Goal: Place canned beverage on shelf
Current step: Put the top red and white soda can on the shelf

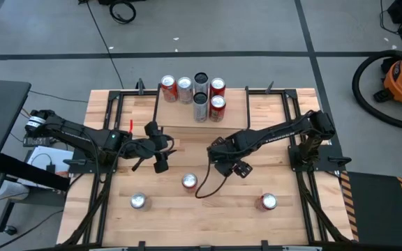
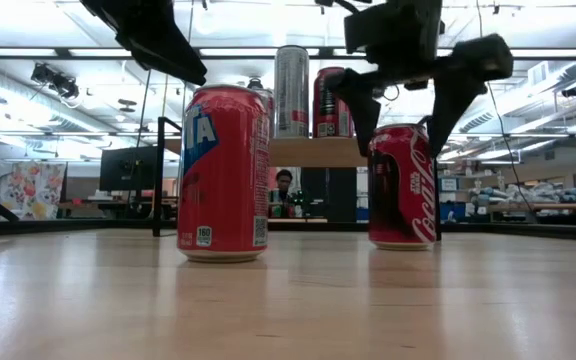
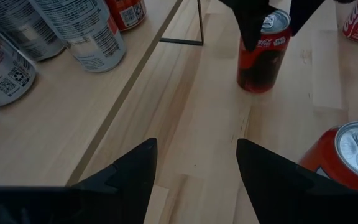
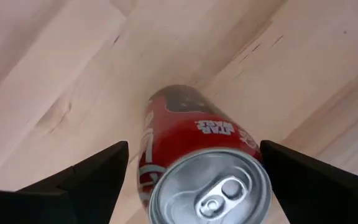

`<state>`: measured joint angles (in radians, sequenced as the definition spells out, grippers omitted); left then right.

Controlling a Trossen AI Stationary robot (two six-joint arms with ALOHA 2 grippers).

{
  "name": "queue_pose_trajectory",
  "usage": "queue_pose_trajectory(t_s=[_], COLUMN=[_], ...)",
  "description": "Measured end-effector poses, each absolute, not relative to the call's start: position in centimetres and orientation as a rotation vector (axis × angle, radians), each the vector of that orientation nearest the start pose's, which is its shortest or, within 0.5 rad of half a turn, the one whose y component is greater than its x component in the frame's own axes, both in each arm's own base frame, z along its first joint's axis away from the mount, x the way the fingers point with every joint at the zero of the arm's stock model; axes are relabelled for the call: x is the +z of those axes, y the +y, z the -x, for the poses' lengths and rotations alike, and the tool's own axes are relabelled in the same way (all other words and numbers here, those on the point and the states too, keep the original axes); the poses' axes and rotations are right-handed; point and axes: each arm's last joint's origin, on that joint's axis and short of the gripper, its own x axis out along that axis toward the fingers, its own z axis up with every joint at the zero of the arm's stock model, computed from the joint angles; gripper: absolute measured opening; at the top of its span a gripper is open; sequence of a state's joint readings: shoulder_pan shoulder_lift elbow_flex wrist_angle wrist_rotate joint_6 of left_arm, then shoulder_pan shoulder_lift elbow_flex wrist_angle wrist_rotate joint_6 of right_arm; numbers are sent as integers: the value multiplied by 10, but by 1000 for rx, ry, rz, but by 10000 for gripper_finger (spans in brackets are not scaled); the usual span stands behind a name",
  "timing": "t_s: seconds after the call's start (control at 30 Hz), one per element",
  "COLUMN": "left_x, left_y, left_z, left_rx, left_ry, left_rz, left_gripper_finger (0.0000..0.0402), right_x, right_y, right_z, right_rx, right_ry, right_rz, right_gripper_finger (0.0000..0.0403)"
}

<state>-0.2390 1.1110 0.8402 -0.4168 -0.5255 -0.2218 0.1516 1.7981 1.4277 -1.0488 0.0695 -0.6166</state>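
Observation:
A red cola can (image 4: 191, 137) stands upright on the wooden tabletop, also seen in the low view (image 2: 403, 190) and the left wrist view (image 3: 261, 53). My right gripper (image 1: 232, 167) is open above it, pointing down, with one finger on each side of the can's top (image 2: 405, 115), apart from it. It hides the can in the high view. My left gripper (image 1: 160, 150) is open and empty (image 3: 197, 162), in front of the shelf's left part. The shelf (image 1: 176, 117) stands at the table's far middle with several cans (image 1: 199, 94) upright on its plank.
Three more cans stand on the table: one near the middle (image 1: 190, 181), one at the near left (image 1: 139, 201) and one at the near right (image 1: 267, 202). A dark cable (image 1: 204, 189) loops below my right gripper. Black frame rails (image 1: 306, 188) run along both sides.

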Motion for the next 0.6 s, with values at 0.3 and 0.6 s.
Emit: queue_pose_trajectory(t_s=[0.3,0.6], left_x=[273,273], left_y=[-40,-39], left_z=[-224,-224], left_rx=[343,345], left_ry=[604,603], left_rz=[-44,-40], left_gripper_finger=[231,231], right_x=[230,231], right_y=[38,16], right_z=[-345,-349], right_rx=[173,-209], right_ry=[1368,1345], right_rz=[273,-237], right_gripper_finger=[296,350])
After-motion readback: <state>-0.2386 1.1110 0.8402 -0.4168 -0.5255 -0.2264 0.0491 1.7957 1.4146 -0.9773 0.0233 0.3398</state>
